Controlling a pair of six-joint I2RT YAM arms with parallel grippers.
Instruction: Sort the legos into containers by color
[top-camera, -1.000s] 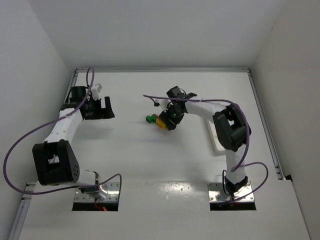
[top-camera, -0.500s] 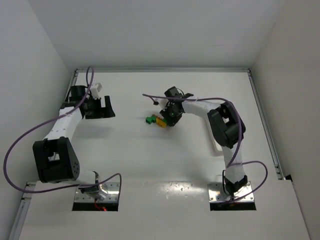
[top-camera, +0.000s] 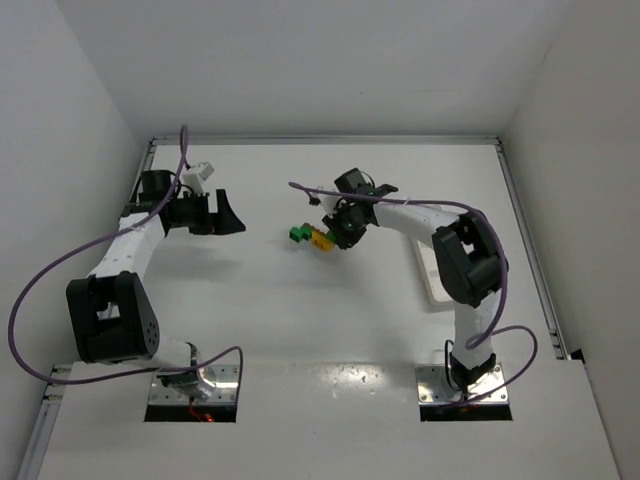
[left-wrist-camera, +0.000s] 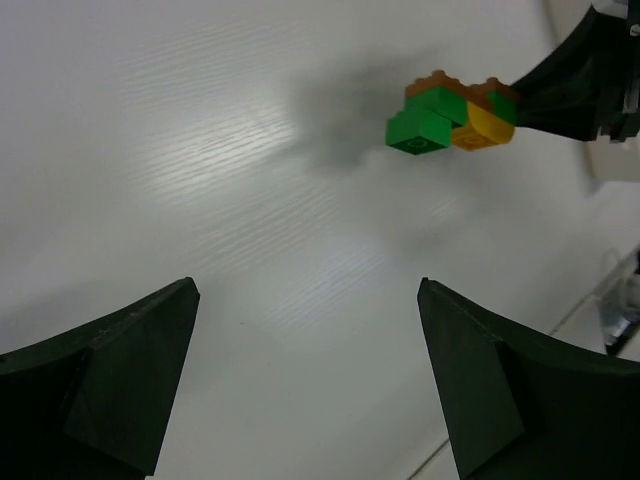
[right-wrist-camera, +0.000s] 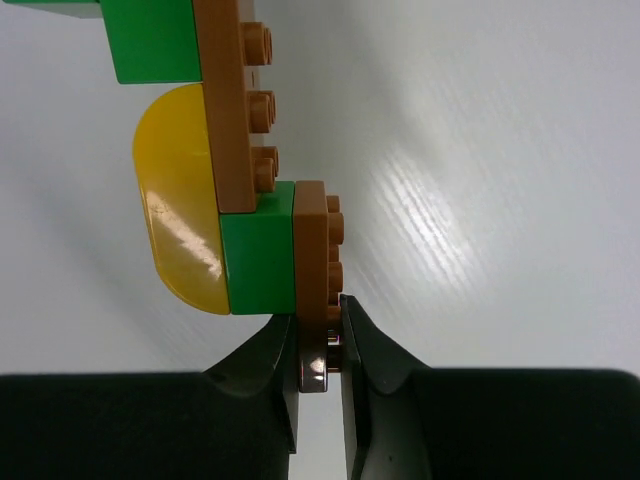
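The legos (top-camera: 310, 236) are joined in one small cluster of green, yellow and orange-brown bricks at the table's middle. In the right wrist view an orange-brown plate (right-wrist-camera: 312, 262) at the cluster's end sits pinched between my right gripper's (right-wrist-camera: 318, 330) fingers, with a green brick (right-wrist-camera: 258, 250) and a rounded yellow piece (right-wrist-camera: 180, 220) attached beside it. From above, the right gripper (top-camera: 338, 232) is shut at the cluster's right side. My left gripper (top-camera: 228, 215) stands open to the left, apart from it; its wrist view shows the cluster (left-wrist-camera: 450, 115) far ahead. The containers are a white tray (top-camera: 437, 296), mostly hidden under the right arm.
A purple cable (top-camera: 320, 192) loops over the right wrist just behind the cluster. The table's raised rail (top-camera: 520, 210) runs along the right side, and white walls enclose the left, back and right.
My right gripper's jaws have closed onto the orange-brown plate at the cluster's end. The left gripper has swung a little to the right, toward the cluster, still open.
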